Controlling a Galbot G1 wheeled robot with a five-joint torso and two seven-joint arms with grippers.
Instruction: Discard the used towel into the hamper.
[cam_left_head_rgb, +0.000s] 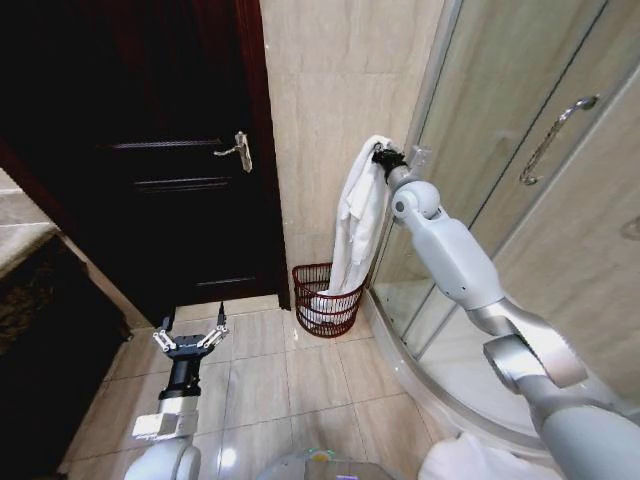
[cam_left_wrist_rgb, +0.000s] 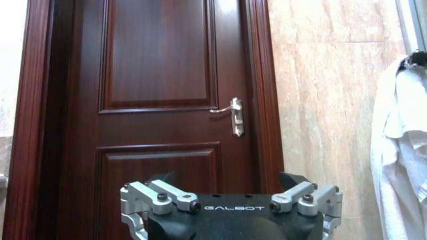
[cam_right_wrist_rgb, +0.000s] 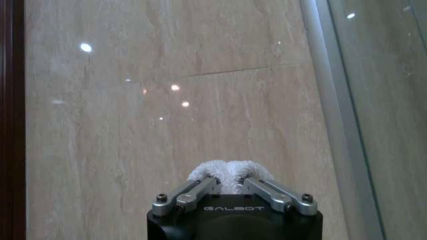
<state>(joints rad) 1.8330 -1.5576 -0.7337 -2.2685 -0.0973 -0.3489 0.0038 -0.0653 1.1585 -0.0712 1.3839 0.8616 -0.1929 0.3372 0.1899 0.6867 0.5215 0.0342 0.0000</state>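
My right hand (cam_left_head_rgb: 380, 157) pinches the towel (cam_left_head_rgb: 355, 225) high, its length hanging straight into the hamper (cam_left_head_rgb: 325, 298) below; my left hand (cam_left_head_rgb: 190, 337) waits wide open.

The towel (cam_left_head_rgb: 358, 215) is soft white terry cloth with a nubbly pile; the hamper (cam_left_head_rgb: 326, 298) is dark red-brown openwork wicker or wire; the door (cam_left_wrist_rgb: 160, 100) is glossy dark wood with a metal handle (cam_left_wrist_rgb: 233, 114); wall tiles (cam_right_wrist_rgb: 167, 100) gleam, polished beige stone

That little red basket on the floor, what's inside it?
The hamper holds the white towel's lower end, while the right gripper pinches its top. The basket's bottom is covered.
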